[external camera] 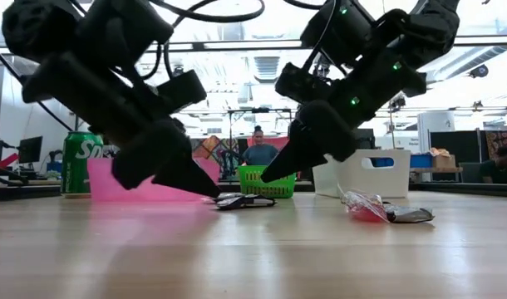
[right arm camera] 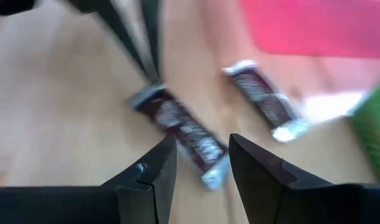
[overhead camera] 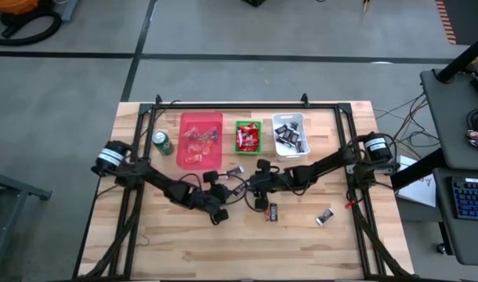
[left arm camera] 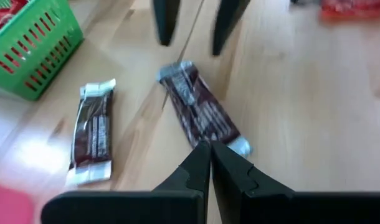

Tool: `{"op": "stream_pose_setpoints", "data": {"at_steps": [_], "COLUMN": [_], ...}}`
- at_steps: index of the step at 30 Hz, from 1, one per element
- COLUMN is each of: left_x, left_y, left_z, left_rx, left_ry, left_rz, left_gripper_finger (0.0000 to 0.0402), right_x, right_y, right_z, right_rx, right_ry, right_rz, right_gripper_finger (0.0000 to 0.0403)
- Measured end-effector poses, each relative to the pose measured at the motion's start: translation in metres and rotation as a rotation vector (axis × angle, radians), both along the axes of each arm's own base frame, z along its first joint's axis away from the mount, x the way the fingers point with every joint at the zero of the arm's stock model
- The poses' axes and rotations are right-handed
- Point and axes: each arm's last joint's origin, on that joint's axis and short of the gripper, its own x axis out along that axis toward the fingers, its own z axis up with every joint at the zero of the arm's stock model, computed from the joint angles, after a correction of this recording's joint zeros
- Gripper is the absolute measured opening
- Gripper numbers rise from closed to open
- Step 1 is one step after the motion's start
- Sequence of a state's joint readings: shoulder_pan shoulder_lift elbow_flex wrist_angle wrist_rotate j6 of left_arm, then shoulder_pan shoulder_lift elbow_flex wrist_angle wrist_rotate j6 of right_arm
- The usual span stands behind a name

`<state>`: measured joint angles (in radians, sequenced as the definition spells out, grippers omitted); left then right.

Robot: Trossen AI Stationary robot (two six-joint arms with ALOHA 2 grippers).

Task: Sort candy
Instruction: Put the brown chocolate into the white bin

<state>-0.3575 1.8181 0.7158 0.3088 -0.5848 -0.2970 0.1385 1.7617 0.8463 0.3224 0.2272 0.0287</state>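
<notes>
**At mid-table: two grippers meeting over one dark sweet**

On the wooden table, three bins stand in a row along the far side: a pink tray of clear and mixed sweets, a green basket of red ones, and a white bin of dark ones. A green can stands beside the pink tray. My left gripper is down at the table, its fingers pressed together and holding nothing; its tips touch, or nearly touch, one end of a dark-wrapped candy bar. My right gripper faces it from the other end, its fingers parted on either side of that bar and not yet closed on it. A second dark bar lies just beside the first, nearer the green basket. Two more sweets, a red-and-dark one and a silver one, lie apart on the near side of the table.

I judge the step in hand to be the pick-up of the dark bar. The next move calls for my right fingers to lower and close on it, the left tips steadying it, then a carry to the white bin.
</notes>
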Motion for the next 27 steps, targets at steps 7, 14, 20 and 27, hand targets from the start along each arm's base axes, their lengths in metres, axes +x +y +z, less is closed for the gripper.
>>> {"op": "stream_pose_setpoints", "data": {"at_steps": [7,14,20,27], "left_x": [-0.008,-0.017,-0.022,-0.029], "left_y": [-0.010,-0.017,-0.014,-0.014], "left_z": [0.006,0.021,0.032,0.045], "left_rx": [0.019,0.026,0.027,0.024], "left_ry": [0.022,0.018,0.026,0.033], "left_rz": [-0.031,-0.047,-0.039,-0.043], "left_gripper_finger": [0.0000,0.0000,0.0000,0.0000], "right_x": [0.005,0.009,0.016,0.028], "right_y": [-0.005,-0.017,-0.026,-0.032], "right_z": [-0.005,-0.010,-0.018,-0.033], "right_rx": [0.025,0.005,0.064,0.062], "right_ry": [-0.014,-0.029,-0.032,-0.014], "right_rz": [0.122,0.171,0.210,0.222], "right_gripper_finger": [0.0140,0.0140,0.0140,0.0140]}}
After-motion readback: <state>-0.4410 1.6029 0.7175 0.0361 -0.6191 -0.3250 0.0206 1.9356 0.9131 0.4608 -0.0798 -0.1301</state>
